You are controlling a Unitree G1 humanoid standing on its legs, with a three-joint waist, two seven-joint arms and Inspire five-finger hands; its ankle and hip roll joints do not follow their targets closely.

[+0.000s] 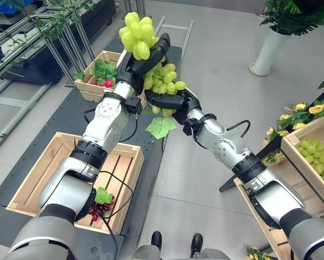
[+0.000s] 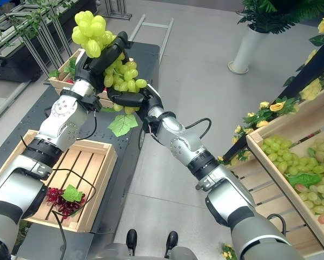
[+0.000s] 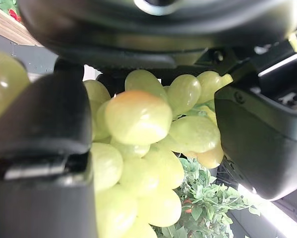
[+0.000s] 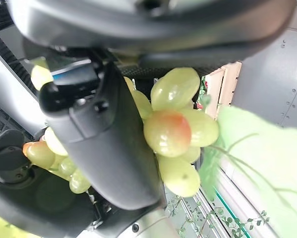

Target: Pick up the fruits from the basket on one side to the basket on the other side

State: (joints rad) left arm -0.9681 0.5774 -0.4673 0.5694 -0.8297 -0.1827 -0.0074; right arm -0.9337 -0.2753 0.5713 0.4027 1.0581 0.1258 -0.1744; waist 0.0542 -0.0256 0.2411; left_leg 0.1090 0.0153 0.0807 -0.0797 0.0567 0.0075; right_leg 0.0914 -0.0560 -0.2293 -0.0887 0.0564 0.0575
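I have my left hand closed and my right hand still closing on the green grape bunch [image 1: 151, 59], held high between the crates: left hand [image 1: 143, 62] above, right hand [image 1: 170, 101] beneath. I advise releasing one hand only once the other supports the full weight.

No legible text, labels, numbers or signs on anything in view

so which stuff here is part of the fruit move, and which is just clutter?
In play:
- green grape bunch, gripped by left hand, right hand still closing on it
- near wooden crate holding red grapes
- crate of green grapes on the robot's right

Lying about:
- far crate of greenery
- white vase
- yellow flowers
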